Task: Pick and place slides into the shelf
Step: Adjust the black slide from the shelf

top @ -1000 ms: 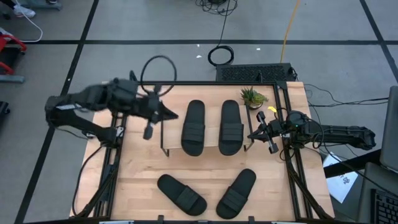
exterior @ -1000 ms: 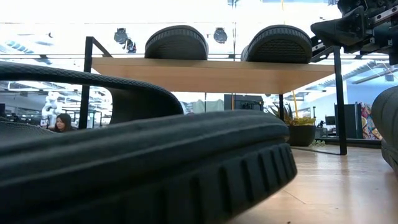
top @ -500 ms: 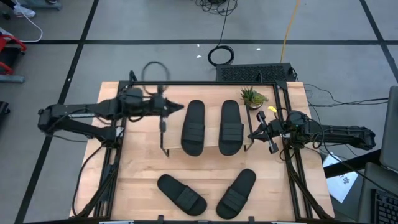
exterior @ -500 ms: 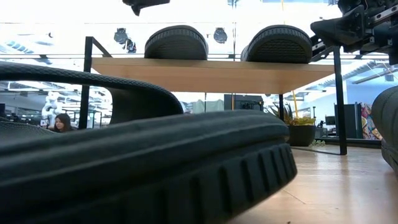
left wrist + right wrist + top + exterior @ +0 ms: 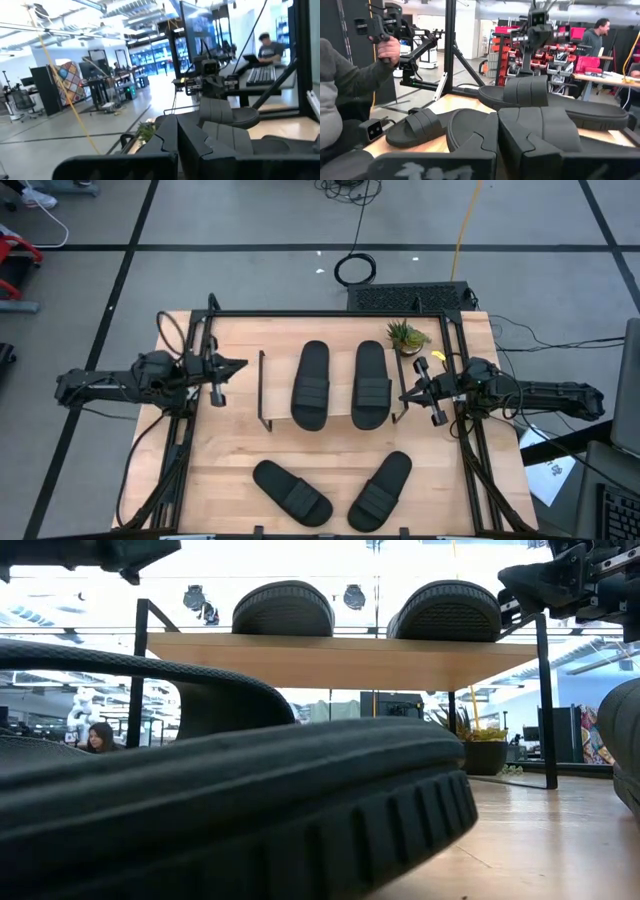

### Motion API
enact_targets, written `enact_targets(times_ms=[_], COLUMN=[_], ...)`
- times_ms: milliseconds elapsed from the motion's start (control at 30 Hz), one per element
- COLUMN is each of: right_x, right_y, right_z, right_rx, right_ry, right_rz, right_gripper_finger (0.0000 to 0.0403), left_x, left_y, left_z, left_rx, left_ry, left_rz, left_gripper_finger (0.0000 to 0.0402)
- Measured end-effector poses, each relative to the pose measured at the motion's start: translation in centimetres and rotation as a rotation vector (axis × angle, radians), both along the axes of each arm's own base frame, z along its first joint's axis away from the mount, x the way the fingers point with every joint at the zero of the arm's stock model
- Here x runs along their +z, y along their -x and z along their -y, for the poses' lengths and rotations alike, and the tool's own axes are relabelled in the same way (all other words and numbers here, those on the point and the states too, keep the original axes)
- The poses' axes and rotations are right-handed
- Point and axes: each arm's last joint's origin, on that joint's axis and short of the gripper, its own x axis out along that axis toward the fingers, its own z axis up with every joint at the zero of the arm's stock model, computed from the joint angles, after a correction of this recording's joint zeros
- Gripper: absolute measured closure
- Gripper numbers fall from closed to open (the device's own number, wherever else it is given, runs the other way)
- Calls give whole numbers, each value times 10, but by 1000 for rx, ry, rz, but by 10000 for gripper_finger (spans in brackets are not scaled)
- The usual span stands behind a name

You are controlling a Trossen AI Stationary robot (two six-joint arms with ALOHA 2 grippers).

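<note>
Two black slides (image 5: pixel 312 385) (image 5: pixel 372 385) lie side by side on the plank top of the shelf (image 5: pixel 277 395) in the middle of the table. In the low view their soles (image 5: pixel 283 608) (image 5: pixel 450 610) rest on the plank (image 5: pixel 340 655). Two more slides (image 5: pixel 292 492) (image 5: pixel 380 490) lie flat on the table near its front edge. My left gripper (image 5: pixel 240 364) hangs shut and level, left of the shelf's left end, holding nothing. My right gripper (image 5: pixel 404 396) hangs shut by the shelf's right end, also holding nothing.
A small potted plant (image 5: pixel 405 335) stands at the far right corner. The table's black frame (image 5: pixel 330 313) runs around the edges. One near slide (image 5: pixel 250 810) fills most of the low view. A person's hand (image 5: pixel 387 47) shows beyond the table's left side.
My left gripper has come down from high above the shelf's left end and drawn back toward the table's left edge. It has turned somewhat and stayed shut. All the slides lie as before.
</note>
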Motion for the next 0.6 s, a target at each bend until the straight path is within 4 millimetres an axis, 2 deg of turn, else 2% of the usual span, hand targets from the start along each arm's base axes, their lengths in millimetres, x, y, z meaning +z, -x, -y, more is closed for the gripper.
enact_targets(times_ms=[233, 333, 433, 600], right_x=[14, 22, 38, 83], right_y=[-2, -6, -11, -18], right_z=[0, 1, 6, 12], right_rx=[6, -5, -136, -303], right_ry=[-44, -58, -46, -23], right_rz=[107, -3, -138, -295], right_gripper_finger=[403, 403, 403, 403], left_x=[-32, -46, -59, -69], left_y=[5, 3, 1, 0], left_z=[0, 0, 0, 0], left_rx=[-4, -5, -9, -11], left_ry=[46, 56, 59, 64], left_rz=[-46, -88, -125, -143], left_gripper_finger=[401, 399, 400, 398])
